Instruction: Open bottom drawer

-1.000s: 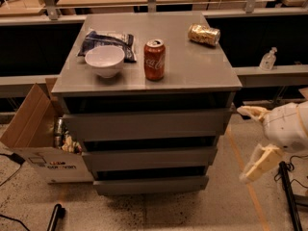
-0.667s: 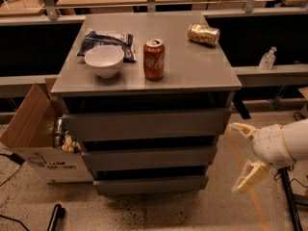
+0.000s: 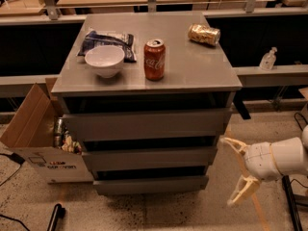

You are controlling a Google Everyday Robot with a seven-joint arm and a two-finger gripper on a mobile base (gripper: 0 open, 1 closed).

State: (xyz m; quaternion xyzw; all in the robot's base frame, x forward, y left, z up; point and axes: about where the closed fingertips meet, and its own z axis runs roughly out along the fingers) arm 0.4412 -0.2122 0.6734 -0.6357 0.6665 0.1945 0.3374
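A: Where is the bottom drawer [image 3: 150, 184]?
B: It's the lowest and slimmest of the cabinet's three grey fronts, just above the floor. It looks shut, and its face is flat with no handle.
A: So what can the gripper catch?
B: I judge the dark gap along its top edge, under the taller middle front [image 3: 149, 158], is the only purchase. Hook one finger in there, then pull straight and level.
A: And the gripper [image 3: 232, 170] now?
B: It's off the cabinet's right side, near that drawer's right end but apart from it, fingers spread wide, holding nothing. It needs to come round to the front, low. Pull gently: a red can [image 3: 154, 59] and a bowl [image 3: 104, 60] stand on the tabletop [image 3: 192, 61]
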